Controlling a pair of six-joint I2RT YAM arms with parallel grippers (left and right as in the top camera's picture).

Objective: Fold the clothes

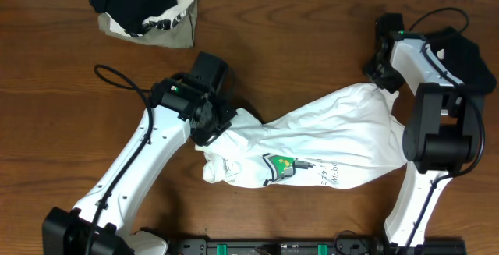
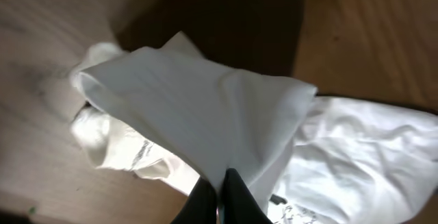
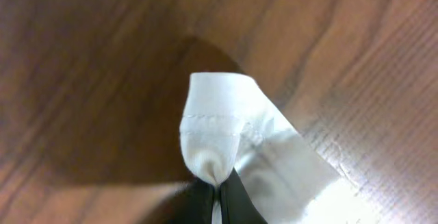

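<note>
Dark brown wooden table (image 1: 312,21) fills the overhead view, and the work on it looks barely begun. A large white cotton T-shirt (image 1: 335,138) with a small green-and-dark printed mark (image 1: 284,165) lies rumpled and drawn into a long band from the middle of the table toward three o'clock. No clean fold shows in it. The sleeves and hem are bunched, and the nine o'clock end is rolled under itself. A heap of other soft garments (image 1: 144,9), black, white with black print, and olive-grey, sits crumpled at eleven o'clock, well apart from the shirt and not yet folded. By my reading, the shirt has to be spread flat before any fold can be made, and the whole heap is left after that.

The left arm rises from its base at seven o'clock and slants up to the centre, with its wrist bent down over the shirt's ten o'clock end. The left gripper (image 2: 220,179) is pressed together on a flap of the white cloth, which drapes away from it in a broad sheet. The right arm runs up the three o'clock edge, folds at the elbow and turns its wrist in at two o'clock. The right gripper (image 3: 219,183) is pinched tight on a stitched hem at the shirt's far end, lifted a little off the wood.
</note>
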